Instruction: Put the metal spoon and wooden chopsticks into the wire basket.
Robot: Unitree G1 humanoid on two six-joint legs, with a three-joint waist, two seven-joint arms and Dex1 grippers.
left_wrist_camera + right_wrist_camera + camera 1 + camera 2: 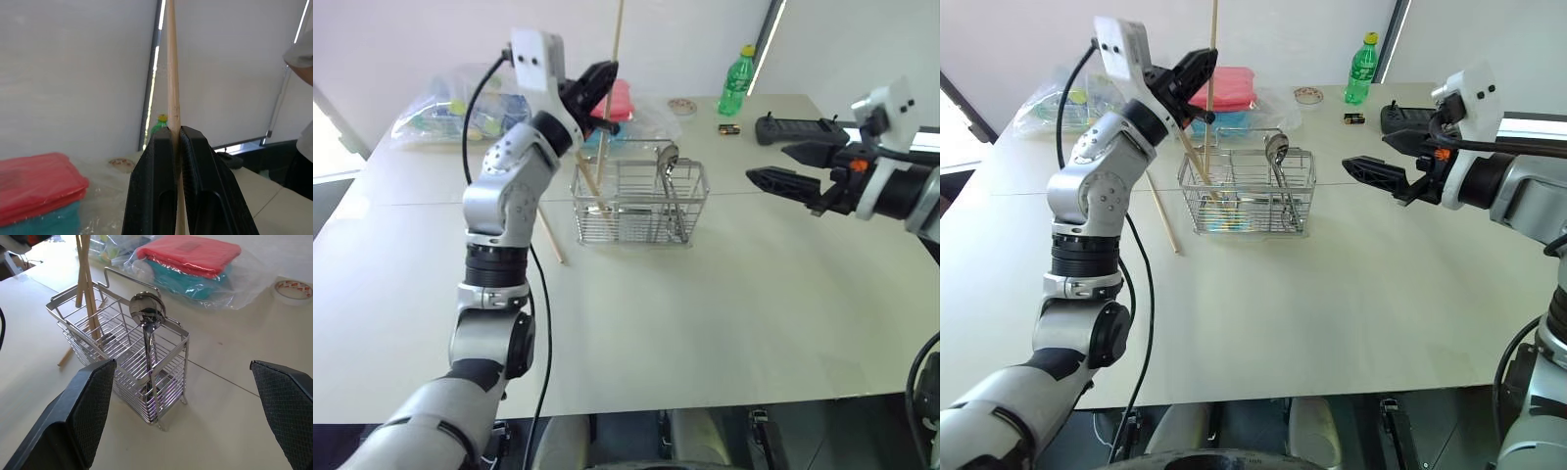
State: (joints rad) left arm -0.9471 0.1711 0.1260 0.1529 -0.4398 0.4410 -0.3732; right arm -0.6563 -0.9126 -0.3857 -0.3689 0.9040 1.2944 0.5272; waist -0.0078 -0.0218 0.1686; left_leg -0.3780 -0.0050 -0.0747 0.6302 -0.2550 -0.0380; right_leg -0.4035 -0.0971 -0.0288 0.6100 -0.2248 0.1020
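While one of the wooden chopsticks [615,59] is pinched upright between the pressed-together fingers of the left gripper [598,86], its lower end is lowered into the left part of the wire basket [641,203], which stands on the white table [705,313] near its middle. A second chopstick [591,183] is seen leaning at a slant inside the same left compartment, and a third [551,238] is left lying on the table just to the left of the basket. The metal spoon [147,333] is stood in the right end compartment, bowl up above the rim. The right gripper [783,166] is held in the air to the right of the basket, well apart from it, its fingers spread wide with nothing between them. Plastic bags [450,113] with a red and teal bundle [195,259] are seen at the far side, along with a green bottle [736,82] and a roll of tape [292,287].
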